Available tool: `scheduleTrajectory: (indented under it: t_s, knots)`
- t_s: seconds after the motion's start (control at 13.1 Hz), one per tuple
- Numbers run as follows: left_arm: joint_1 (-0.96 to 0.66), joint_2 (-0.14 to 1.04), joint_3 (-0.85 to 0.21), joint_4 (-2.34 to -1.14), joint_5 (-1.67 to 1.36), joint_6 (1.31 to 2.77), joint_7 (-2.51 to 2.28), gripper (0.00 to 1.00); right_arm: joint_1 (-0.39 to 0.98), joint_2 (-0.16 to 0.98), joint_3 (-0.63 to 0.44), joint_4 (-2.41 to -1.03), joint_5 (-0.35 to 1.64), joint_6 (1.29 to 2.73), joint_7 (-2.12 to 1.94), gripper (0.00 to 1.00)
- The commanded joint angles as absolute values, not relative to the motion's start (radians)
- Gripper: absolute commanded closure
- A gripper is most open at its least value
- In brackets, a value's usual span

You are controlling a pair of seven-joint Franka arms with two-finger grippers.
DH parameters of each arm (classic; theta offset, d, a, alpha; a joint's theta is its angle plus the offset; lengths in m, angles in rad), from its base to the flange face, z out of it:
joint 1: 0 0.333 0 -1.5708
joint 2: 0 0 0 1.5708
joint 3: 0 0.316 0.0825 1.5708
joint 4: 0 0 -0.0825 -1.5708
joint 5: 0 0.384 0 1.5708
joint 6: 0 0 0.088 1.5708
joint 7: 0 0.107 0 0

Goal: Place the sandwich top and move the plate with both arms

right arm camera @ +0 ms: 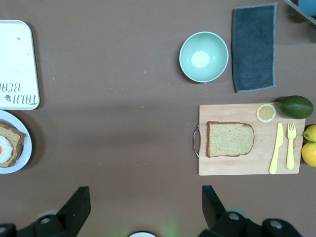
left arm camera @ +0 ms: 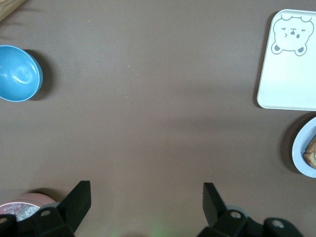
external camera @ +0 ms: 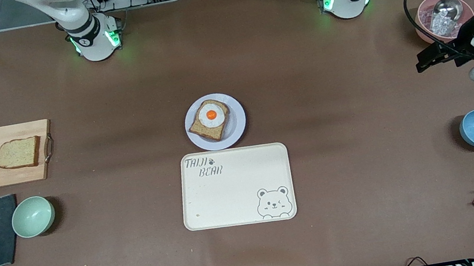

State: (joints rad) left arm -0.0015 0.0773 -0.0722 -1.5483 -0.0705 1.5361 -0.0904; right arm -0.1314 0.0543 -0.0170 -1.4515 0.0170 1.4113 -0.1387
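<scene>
Black fingers of the left gripper [left arm camera: 143,207] stand spread over bare table near the pink bowl [external camera: 430,19]. We see the right gripper [right arm camera: 143,210] spread too, above the table beside the cutting board [right arm camera: 249,139], where the bread slice [right arm camera: 230,139] lies. The plate [external camera: 235,121] with egg toast [external camera: 210,119] sits mid-table, beside the bear tray [external camera: 236,188].
</scene>
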Motion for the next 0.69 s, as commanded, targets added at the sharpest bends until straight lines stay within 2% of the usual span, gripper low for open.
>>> scheduleTrajectory:
  t_s: [0.0, 0.38, 0.61]
  knots:
    - [0.003, 0.077, -0.071, -1.540, -0.089, 1.528, -0.087, 0.00, -0.120, 0.069, -0.014, -1.440, 0.008, 1.414, -0.144, 0.00]
    - [0.003, 0.081, -0.071, -1.539, -0.091, 1.528, -0.086, 0.00, -0.104, 0.084, -0.012, -1.442, 0.008, 1.414, -0.144, 0.00]
    - [0.005, 0.081, -0.071, -1.540, -0.091, 1.528, -0.086, 0.00, -0.087, 0.130, -0.012, -1.440, 0.009, 1.416, -0.144, 0.00]
